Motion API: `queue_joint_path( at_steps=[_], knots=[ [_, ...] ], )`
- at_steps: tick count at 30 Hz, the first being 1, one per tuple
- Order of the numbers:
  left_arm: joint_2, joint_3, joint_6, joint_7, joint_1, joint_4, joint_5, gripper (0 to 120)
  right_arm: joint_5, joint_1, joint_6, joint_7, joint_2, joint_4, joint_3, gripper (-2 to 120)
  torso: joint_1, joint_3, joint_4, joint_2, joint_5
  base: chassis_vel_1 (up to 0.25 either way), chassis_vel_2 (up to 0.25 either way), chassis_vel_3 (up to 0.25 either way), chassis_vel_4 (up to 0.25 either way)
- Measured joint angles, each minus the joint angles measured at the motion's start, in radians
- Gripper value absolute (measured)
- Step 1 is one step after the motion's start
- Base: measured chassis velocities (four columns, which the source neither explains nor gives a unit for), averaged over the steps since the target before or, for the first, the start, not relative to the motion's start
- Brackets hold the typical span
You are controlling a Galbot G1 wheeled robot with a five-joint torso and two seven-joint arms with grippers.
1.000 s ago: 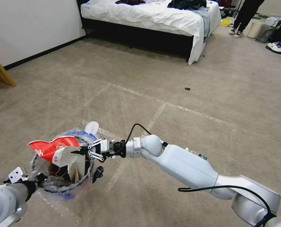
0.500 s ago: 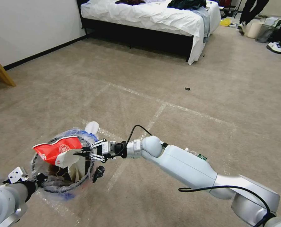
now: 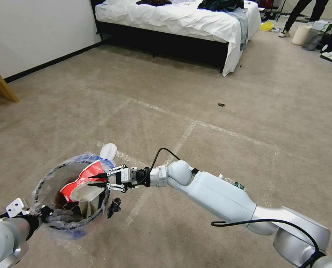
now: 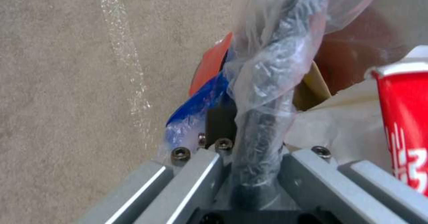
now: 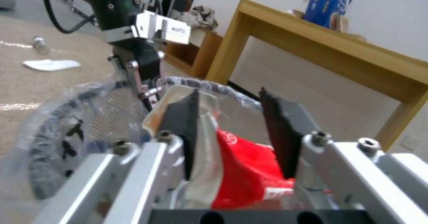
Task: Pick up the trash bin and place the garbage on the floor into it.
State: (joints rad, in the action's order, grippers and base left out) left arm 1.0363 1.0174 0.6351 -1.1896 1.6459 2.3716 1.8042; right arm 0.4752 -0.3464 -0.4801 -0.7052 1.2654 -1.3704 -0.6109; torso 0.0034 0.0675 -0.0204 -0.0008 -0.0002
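On the taped floor (image 3: 218,156), the left gripper (image 4: 256,170) clamps the trash bin (image 3: 71,193) rim at 7 o'clock; the right gripper (image 3: 99,179), jaws apart at 3 o'clock, straddles the crushed cup (image 3: 82,182) inside.

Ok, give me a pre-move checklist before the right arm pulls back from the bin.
1. Right gripper open: ok, the right wrist view shows its pads apart, though the cup lies between them.
2. Crushed red-and-white paper cup inside the trash bin: ok, it lies in the mouth on other litter.
3. Cup clear of the pads: cannot tell, it sits close to one.
4. Left gripper gripping the bin's rim: ok, shut on rim and plastic liner.
5. Bin level: ok, mouth facing up.
6. Floor litter left: not ok, a white piece lies beyond the bin.
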Motion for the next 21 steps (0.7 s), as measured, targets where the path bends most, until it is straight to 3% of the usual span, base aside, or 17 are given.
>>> queue_joint_path(
  at_steps=[13,21],
  knots=[
    [0.014,-0.001,0.000,-0.007,0.014,0.028,0.015,0,-0.001,0.016,-0.005,0.013,0.013,0.020,-0.007,88,0.000,0.000,0.0000,0.000,0.0000,0.000,0.000,0.000,0.000],
    [0.012,-0.006,-0.001,-0.016,0.006,0.025,0.030,0,0.015,0.056,-0.005,0.013,0.029,0.021,-0.026,90,0.000,0.000,0.0000,0.000,0.0000,0.000,0.000,0.000,0.000]
  ],
)
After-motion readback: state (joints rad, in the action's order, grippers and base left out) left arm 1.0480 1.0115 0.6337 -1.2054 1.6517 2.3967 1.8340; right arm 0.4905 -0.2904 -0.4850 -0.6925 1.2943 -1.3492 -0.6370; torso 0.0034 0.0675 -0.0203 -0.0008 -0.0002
